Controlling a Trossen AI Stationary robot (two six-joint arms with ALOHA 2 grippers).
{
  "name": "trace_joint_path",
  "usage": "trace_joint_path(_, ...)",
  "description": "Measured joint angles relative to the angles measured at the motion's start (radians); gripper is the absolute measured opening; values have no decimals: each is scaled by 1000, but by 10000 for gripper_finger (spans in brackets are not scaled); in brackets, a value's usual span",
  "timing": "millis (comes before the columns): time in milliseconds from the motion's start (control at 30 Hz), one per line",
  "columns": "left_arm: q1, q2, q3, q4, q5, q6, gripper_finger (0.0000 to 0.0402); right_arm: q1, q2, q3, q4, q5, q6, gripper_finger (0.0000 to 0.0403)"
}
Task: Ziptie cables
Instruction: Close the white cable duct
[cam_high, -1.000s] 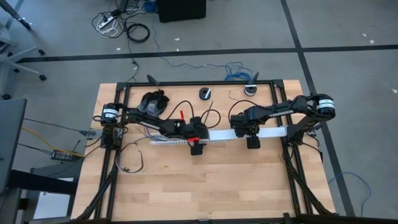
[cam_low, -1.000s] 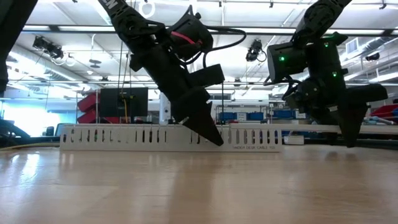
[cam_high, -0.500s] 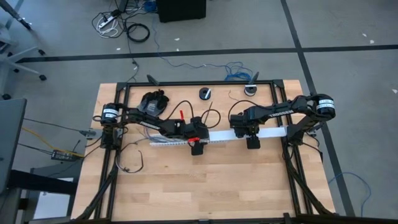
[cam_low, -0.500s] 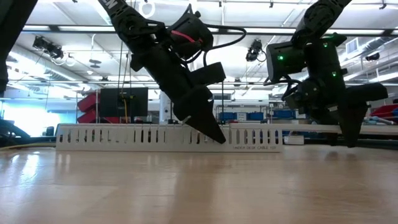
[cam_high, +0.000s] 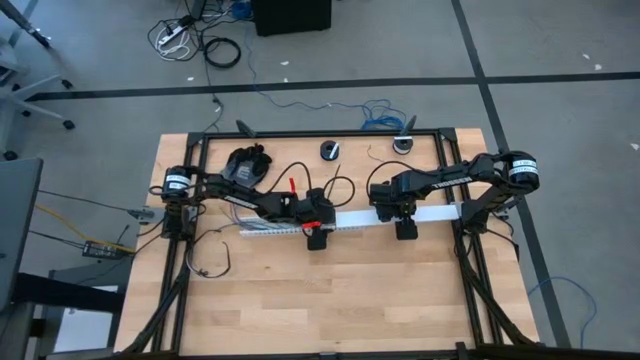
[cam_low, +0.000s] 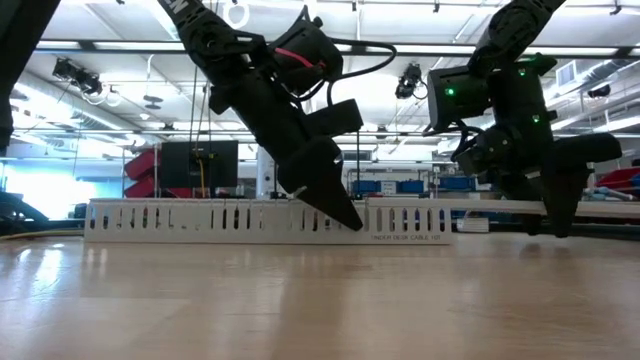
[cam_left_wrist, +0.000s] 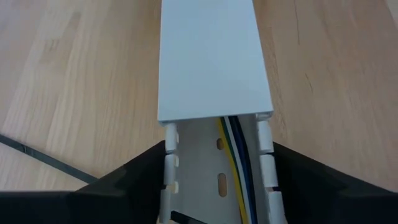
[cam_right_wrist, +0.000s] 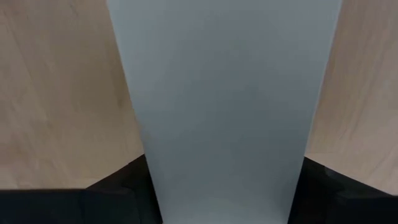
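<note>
A long white slotted duct (cam_high: 350, 221) lies on the wooden table, running left to right. A white lid (cam_left_wrist: 208, 62) covers its right part. In the open part, thin yellow, green and dark cables (cam_left_wrist: 235, 168) run along the inside. My left gripper (cam_high: 315, 237) sits at the duct's middle, just short of the lid's end, with a finger on each side wall. My right gripper (cam_high: 406, 229) stands over the lid where it sticks out past the duct's right end, its fingers on both sides. A thin black strip (cam_left_wrist: 37, 155) lies on the wood beside the duct. My left gripper pinches the duct's two slotted side walls (cam_left_wrist: 169, 155) between its fingers, right behind the lid's end. It comes slanting down from the table's left, pointing along the duct. The duct rests on the table. My right gripper pinches only the lid by its two long sides (cam_right_wrist: 142, 168). The fingers (cam_right_wrist: 118, 186) point down from above and stand across the lid, past the end of the duct, which lies flat on the table.
A black glove-like object (cam_high: 248, 162) and two small round parts (cam_high: 329, 150) (cam_high: 403, 143) lie near the far edge. Black frame rails (cam_high: 195, 180) border the table. Loose wire (cam_high: 210, 262) lies at the left. Bare wood spreads in front of the duct.
The duct's left end has crept a little toward the table's left in the low view, while its right end stays put. Both arms have kept their places.
</note>
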Motion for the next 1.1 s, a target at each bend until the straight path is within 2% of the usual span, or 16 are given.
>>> trace_joint_path(267,0,0,1,-4,0,0,199,0,0,0,0,0,0,235)
trace_joint_path(967,0,0,1,-1,-2,1,206,2,0,0,85,-107,-21,229)
trace_joint_path(1100,-1,0,1,-5,-35,8,209,1,0,0,69,-103,-15,227)
